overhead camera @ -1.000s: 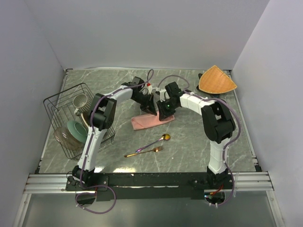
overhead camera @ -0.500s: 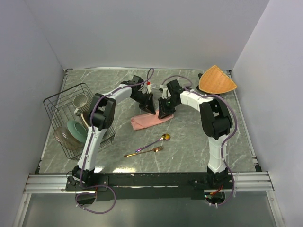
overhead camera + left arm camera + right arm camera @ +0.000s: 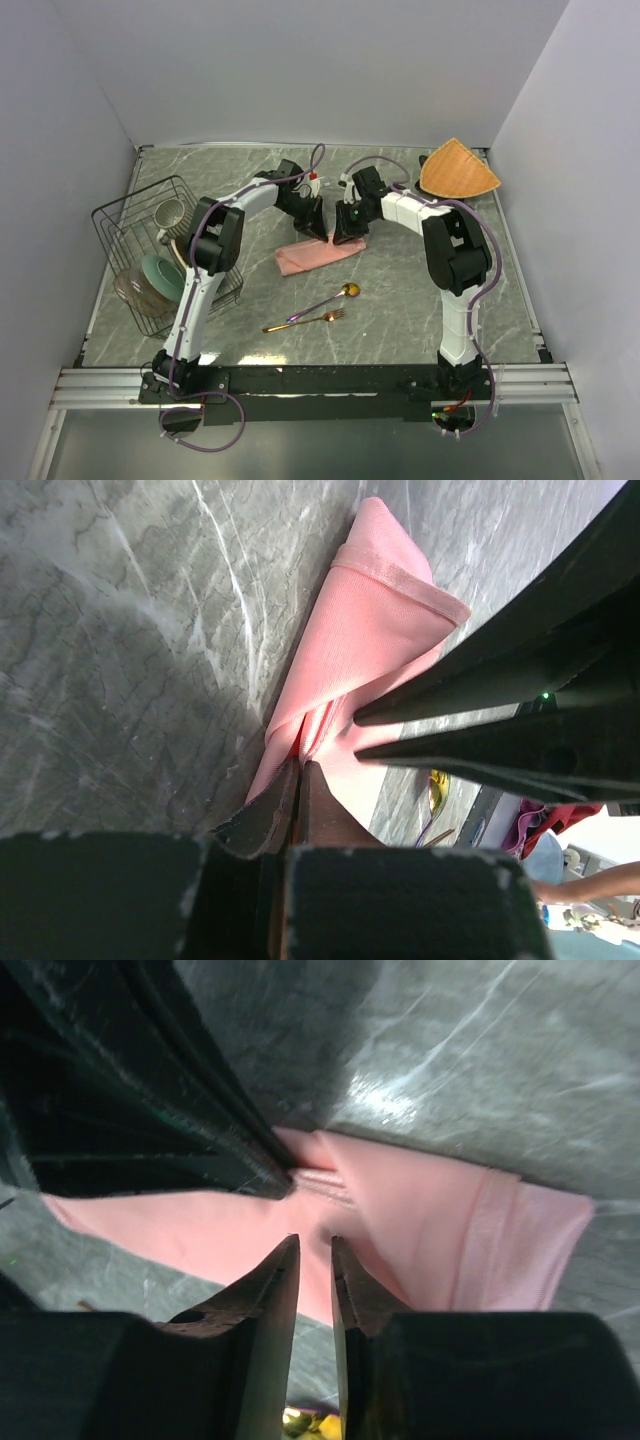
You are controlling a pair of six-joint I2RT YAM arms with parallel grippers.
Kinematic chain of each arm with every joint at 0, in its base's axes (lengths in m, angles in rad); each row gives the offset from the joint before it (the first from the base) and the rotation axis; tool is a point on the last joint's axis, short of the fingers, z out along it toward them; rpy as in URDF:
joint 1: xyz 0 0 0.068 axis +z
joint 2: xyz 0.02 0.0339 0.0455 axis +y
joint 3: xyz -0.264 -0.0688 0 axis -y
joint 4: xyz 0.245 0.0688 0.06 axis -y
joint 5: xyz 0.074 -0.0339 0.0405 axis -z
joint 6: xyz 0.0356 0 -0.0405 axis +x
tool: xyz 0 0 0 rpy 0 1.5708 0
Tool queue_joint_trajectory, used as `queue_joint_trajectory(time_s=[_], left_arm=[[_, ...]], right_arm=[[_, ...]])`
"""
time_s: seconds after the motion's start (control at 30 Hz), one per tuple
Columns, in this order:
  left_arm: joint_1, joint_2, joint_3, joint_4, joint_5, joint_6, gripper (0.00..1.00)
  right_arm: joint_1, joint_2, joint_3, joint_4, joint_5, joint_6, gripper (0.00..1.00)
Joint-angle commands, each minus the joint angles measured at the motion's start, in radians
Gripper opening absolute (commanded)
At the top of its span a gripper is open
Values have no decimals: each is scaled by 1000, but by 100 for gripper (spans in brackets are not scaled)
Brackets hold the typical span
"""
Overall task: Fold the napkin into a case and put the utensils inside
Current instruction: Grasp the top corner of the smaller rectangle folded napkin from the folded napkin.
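The salmon-pink napkin (image 3: pixel 308 258) lies folded into a narrow strip on the marble table (image 3: pixel 420 300). At its far edge my left gripper (image 3: pixel 321 232) is shut, pinching a fold of the napkin (image 3: pixel 370 630) between its tips (image 3: pixel 300 765). Just right of it, my right gripper (image 3: pixel 346 237) hovers over the napkin (image 3: pixel 450 1230), jaws (image 3: pixel 313 1242) a narrow gap apart with nothing between them. Nearer me lie the utensils, a gold spoon (image 3: pixel 332 297) and a gold fork (image 3: pixel 305 322).
A black wire rack (image 3: pixel 130 225) with crockery stands at the left. An orange-tan woven mat (image 3: pixel 458 170) lies at the back right corner. Grey walls close in three sides.
My right gripper has shifted slightly back and left, closer to the left gripper, and its jaws have narrowed. The left gripper and napkin have stayed put.
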Motion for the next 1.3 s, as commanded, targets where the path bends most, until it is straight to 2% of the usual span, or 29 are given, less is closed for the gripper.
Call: queue_joint_trajectory(time_s=[0.0, 0.13, 0.17, 0.23, 0.27, 0.43, 0.53, 0.57, 0.6, 0.83, 1.13, 1.27], left_arm=[[16, 21, -11, -22, -71, 50, 1], [28, 7, 18, -40, -69, 60, 15], [34, -6, 13, -31, -74, 67, 22], [52, -60, -5, -5, -97, 62, 30], [57, -79, -14, 4, -106, 62, 37], [92, -138, 13, -45, -154, 120, 49], [98, -140, 15, -114, -171, 247, 55], [98, -139, 13, -129, -171, 267, 62], [97, -132, 10, -141, -168, 287, 64], [77, -79, 38, -201, -128, 378, 67], [25, -22, 53, -208, -11, 363, 58], [11, -13, 49, -200, -8, 360, 50]], right_arm=[[4, 4, 4, 34, 84, 6, 24], [6, 46, 20, -1, 121, 3, 19], [7, 56, 31, -17, 138, -5, 17], [7, 82, 48, -55, 152, -14, 8], [7, 89, 50, -58, 159, -17, 7], [16, 115, 73, -77, 189, -22, 7], [16, 118, 79, -70, 196, -16, 7], [18, 116, 79, -70, 199, -14, 7], [16, 116, 77, -69, 199, -12, 7], [16, 115, 68, -63, 190, -2, 7], [18, 107, 60, -58, 192, -8, 8], [18, 107, 59, -57, 190, -6, 8]])
